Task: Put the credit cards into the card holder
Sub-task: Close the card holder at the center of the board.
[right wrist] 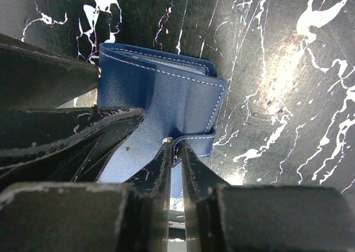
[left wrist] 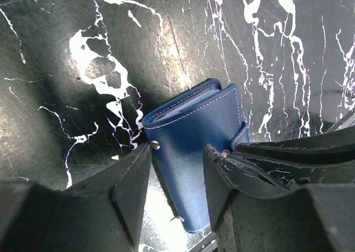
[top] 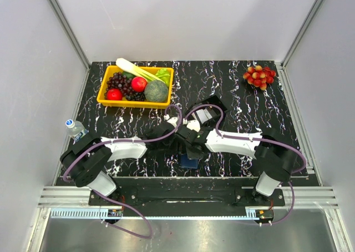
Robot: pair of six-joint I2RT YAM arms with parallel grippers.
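A: Where's the card holder (left wrist: 194, 130)?
B: Middle of the surface's near edge — my left pincer (left wrist: 177, 155) clamps its sides, long axis pointing away from it. Right pincer (right wrist: 176, 152), narrow, nips the strap tab (right wrist: 194, 139).

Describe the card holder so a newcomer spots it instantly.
On the black white-veined marble table, look at the near edge, where the two arms converge. The small dark-blue folded case with white stitching and a snap tab is there. Its blue sets it apart from the black open tray just behind and the yellow fruit tray farther back.
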